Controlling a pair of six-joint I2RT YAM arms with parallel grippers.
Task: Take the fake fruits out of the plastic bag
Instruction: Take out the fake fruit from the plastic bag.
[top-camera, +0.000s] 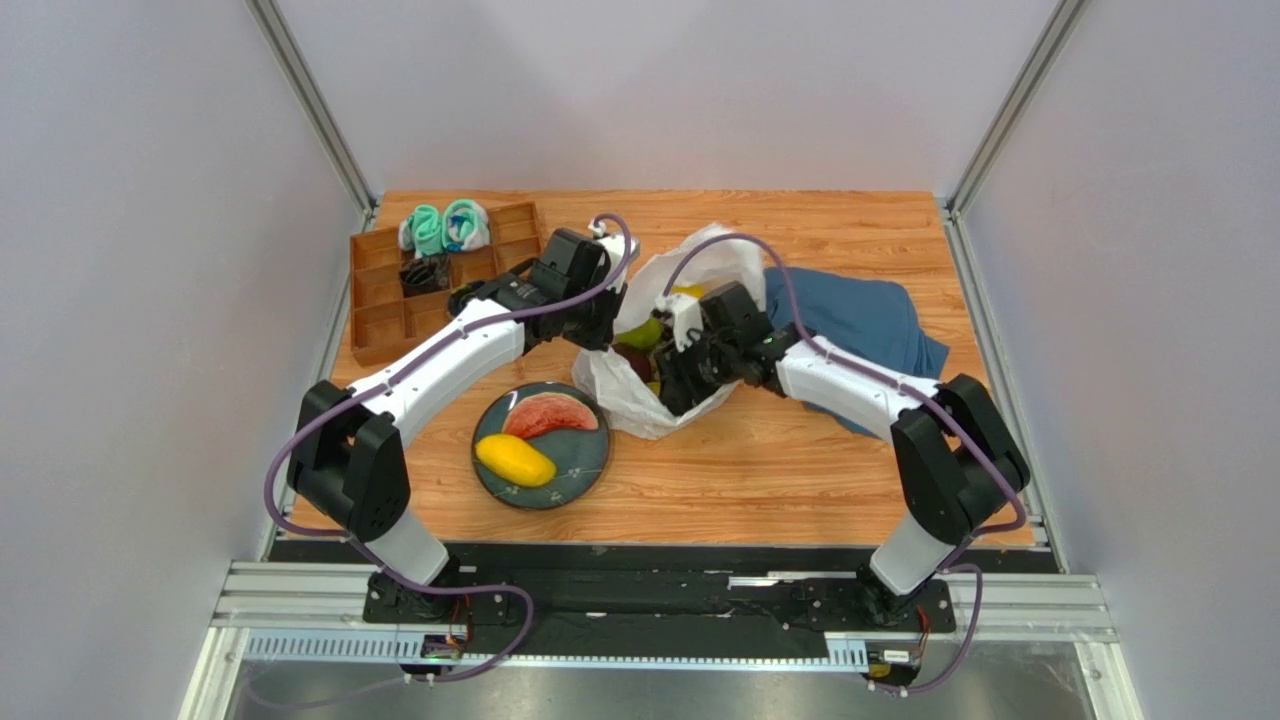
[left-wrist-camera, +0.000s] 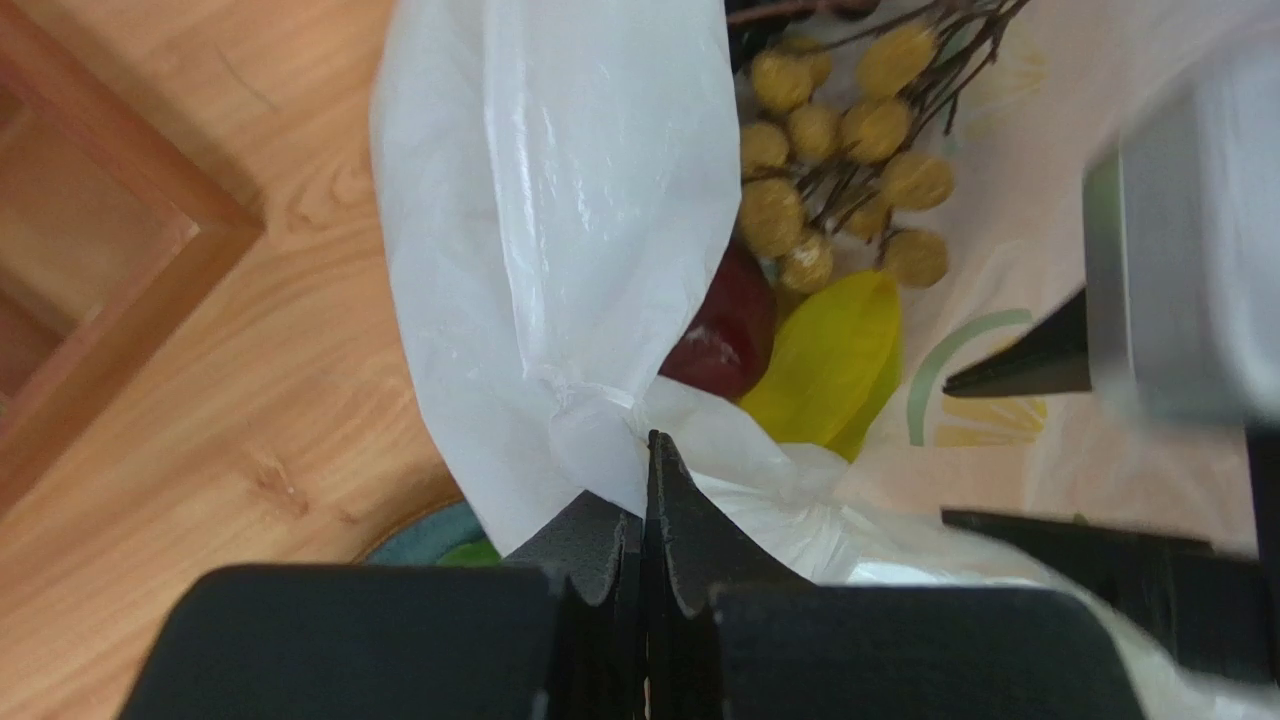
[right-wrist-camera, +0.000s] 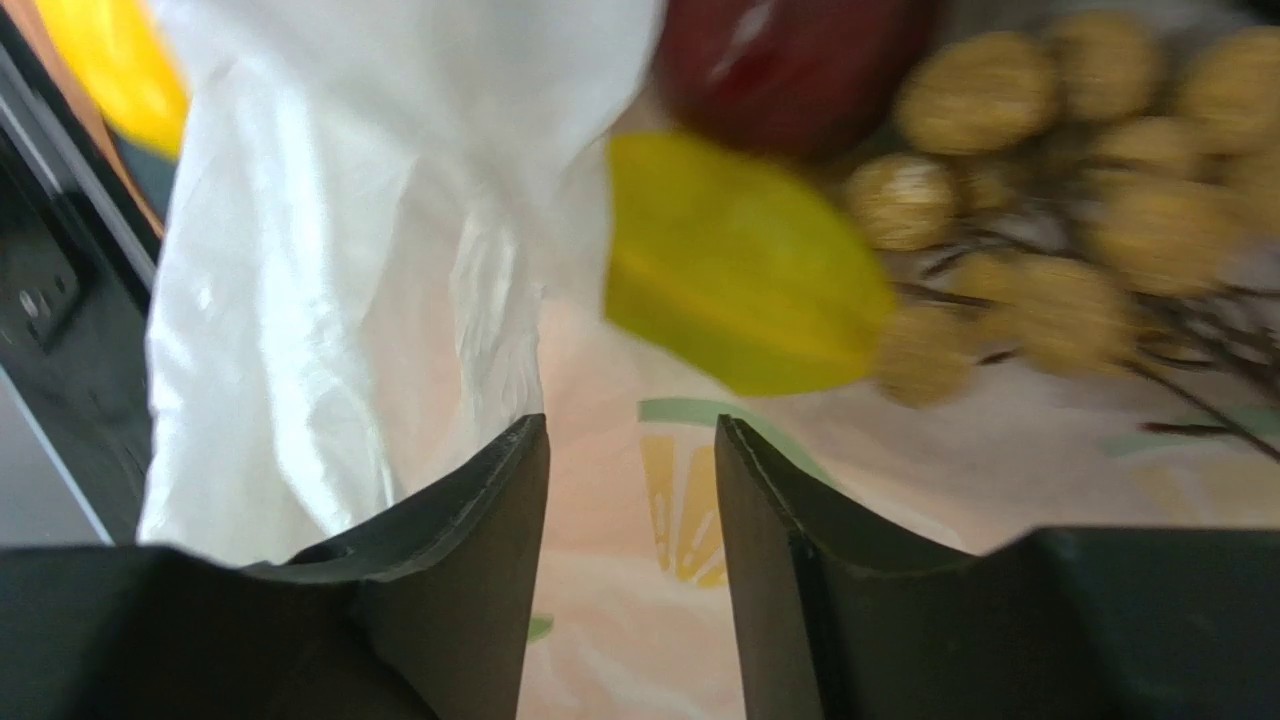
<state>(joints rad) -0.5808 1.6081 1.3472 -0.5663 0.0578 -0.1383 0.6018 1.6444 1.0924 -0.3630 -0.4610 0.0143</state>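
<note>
The plastic bag lies mid-table with its mouth held open. My left gripper is shut on the bag's white rim and holds it up. My right gripper is open and empty, with its fingers inside the bag mouth over the printed lining. Inside lie a yellow-green pear-like piece, a dark red fruit and a tan grape bunch; all three show in the left wrist view too, as the yellow piece, red fruit and grapes. A red watermelon slice and a yellow mango lie on a dark green plate.
A wooden compartment tray with teal-and-white items stands at the back left. A dark blue cloth lies under and to the right of the bag. Metal frame posts stand at the table's back corners.
</note>
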